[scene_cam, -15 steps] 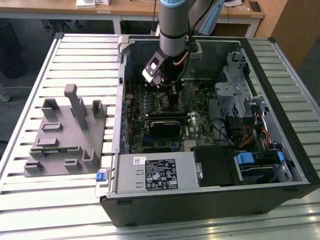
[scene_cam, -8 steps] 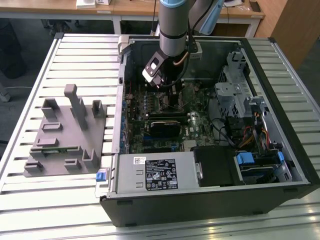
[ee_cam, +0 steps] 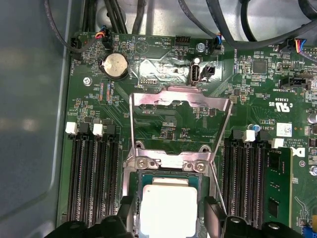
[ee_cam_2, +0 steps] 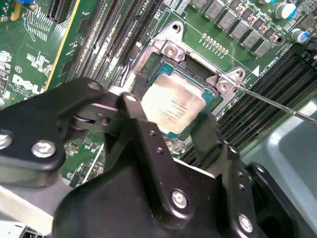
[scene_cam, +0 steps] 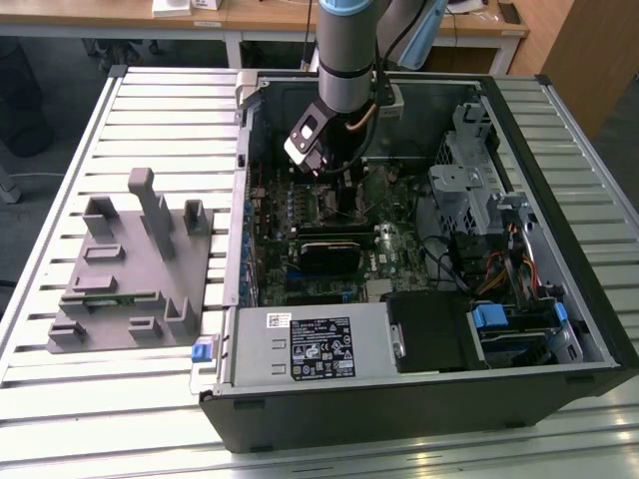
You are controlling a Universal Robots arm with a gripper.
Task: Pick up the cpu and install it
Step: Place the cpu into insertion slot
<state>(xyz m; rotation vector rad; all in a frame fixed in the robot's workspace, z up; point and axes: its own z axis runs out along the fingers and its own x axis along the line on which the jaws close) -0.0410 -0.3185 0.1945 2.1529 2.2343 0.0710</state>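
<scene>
Silver-white metal catches the eye first: the cpu lies square inside the black-framed socket on the green motherboard, and in both wrist views it looks level with the frame rather than hanging above it. We judge it to be seated, or very nearly so, though whether it has dropped fully home we cannot tell.

Upper middle of the exterior view, the arm reaches down into the open computer case, with the gripper low over the board. In the first wrist view the gripper straddles the chip, one black finger on each side. A thin dark strip shows between each finger and the chip's edge, so we read the fingers as spread and flanking the chip, not pinching it. The second wrist view gives the same straddle around the cpu, with the gripper close above.

As for progress, we take the pick-up and the carry as done, and the placing as done or all but done. The metal load plate is swung open, away from the socket, and its thin wire lever is not latched down, so the chip is not yet clamped. On the exterior view's left, a grey parts holder sits on the slatted table, well apart from the case.
</scene>
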